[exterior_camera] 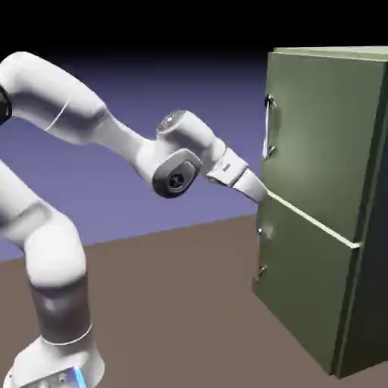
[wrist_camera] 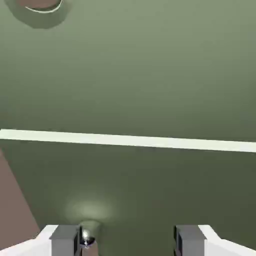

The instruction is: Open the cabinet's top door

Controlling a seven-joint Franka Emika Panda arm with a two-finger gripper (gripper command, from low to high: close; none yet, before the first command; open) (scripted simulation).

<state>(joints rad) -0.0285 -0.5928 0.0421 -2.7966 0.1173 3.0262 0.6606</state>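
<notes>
The olive-green cabinet [exterior_camera: 326, 204] stands at the exterior view's right. Its top door [exterior_camera: 326, 129] carries a vertical silver bar handle [exterior_camera: 269, 126] near its left edge. My gripper [exterior_camera: 261, 195] points at the cabinet's front, just below that handle, at the pale seam [exterior_camera: 311, 220] between the two doors. In the hand view green panel fills the picture and the seam [wrist_camera: 128, 140] runs across it. My gripper [wrist_camera: 127, 243] is open, its fingertips [wrist_camera: 65, 241] wide apart with nothing between them. A small metal stub [wrist_camera: 87, 237] shows beside the left fingertip, and a rounded metal piece [wrist_camera: 42, 5] sits at the top left.
The lower door [exterior_camera: 303, 288] has a smaller handle [exterior_camera: 261, 250] at its left edge. Brown floor [exterior_camera: 174, 303] stretches in front of the cabinet, and a wedge of it shows in the hand view [wrist_camera: 12, 210]. The white arm [exterior_camera: 91, 121] reaches in from the left.
</notes>
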